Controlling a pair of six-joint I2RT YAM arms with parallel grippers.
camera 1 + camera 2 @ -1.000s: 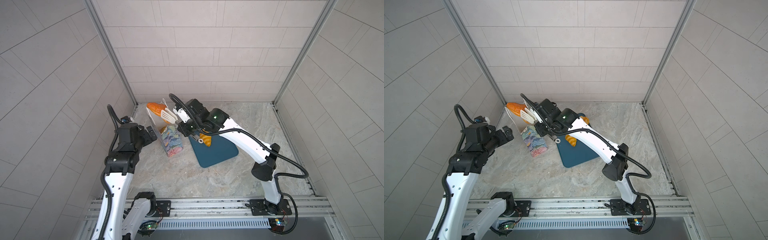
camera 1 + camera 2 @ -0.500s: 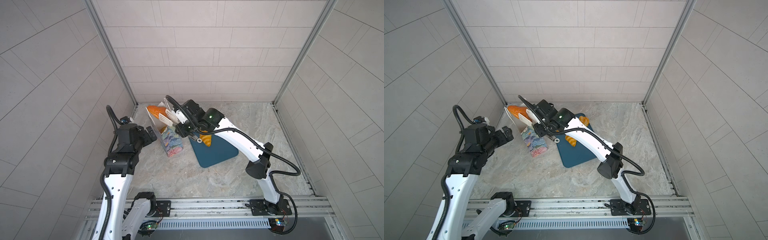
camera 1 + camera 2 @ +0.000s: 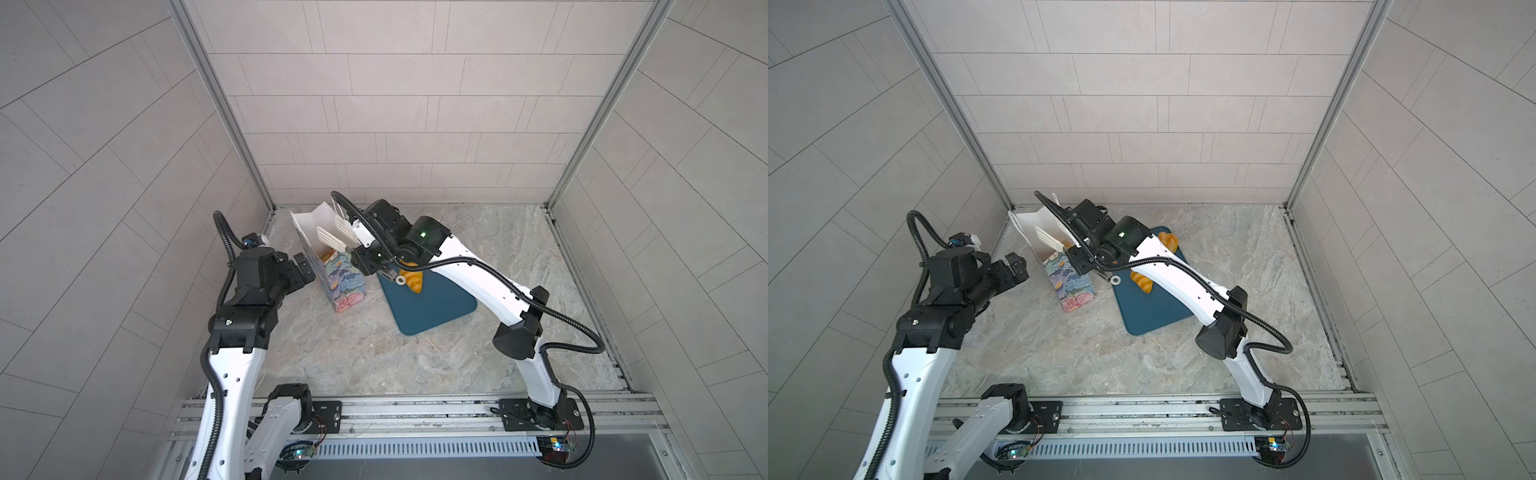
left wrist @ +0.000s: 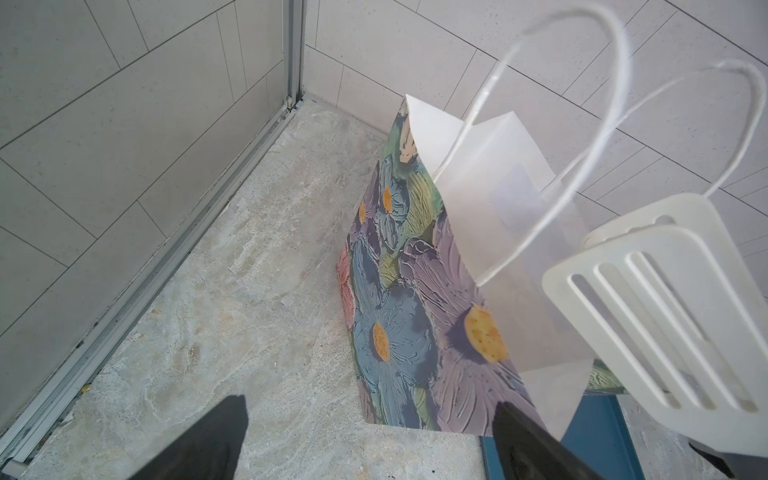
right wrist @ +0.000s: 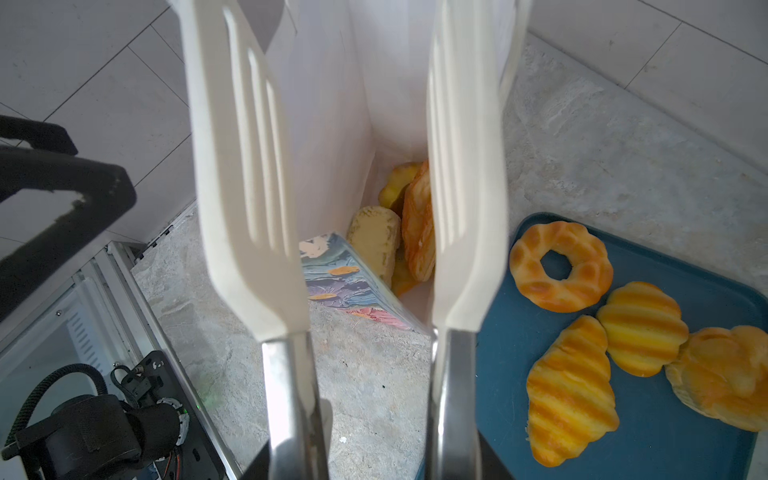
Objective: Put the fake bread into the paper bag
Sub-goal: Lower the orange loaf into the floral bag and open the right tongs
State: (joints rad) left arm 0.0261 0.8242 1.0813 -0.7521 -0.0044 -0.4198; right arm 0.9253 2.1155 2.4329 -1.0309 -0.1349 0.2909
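Observation:
The floral paper bag [image 3: 341,284] [image 3: 1073,286] [image 4: 399,332] stands open by the left wall. Several pieces of fake bread [image 5: 417,224] lie at its bottom. My right gripper [image 3: 370,259] [image 3: 1084,262] [image 5: 374,465] is shut on the white slotted tongs [image 3: 332,237] [image 5: 249,166]. The tong blades stand spread over the bag's mouth with nothing between them. On the teal tray [image 5: 665,436] lie a ring [image 5: 561,266], a croissant [image 5: 569,382], a striped roll [image 5: 642,328] and a bun [image 5: 723,378]. My left gripper [image 3: 305,270] [image 4: 370,405] is open, just left of the bag, not touching it.
The tray [image 3: 432,307] [image 3: 1150,311] lies right of the bag, partly under my right arm. The bag's white cord handles [image 4: 582,124] stick up beside the tongs. The back left corner post and walls stand close behind the bag.
The tongs held an orange bread above the bag; now their blades have spread and hold nothing, and the bread has gone down into the bag. The left arm has not moved.

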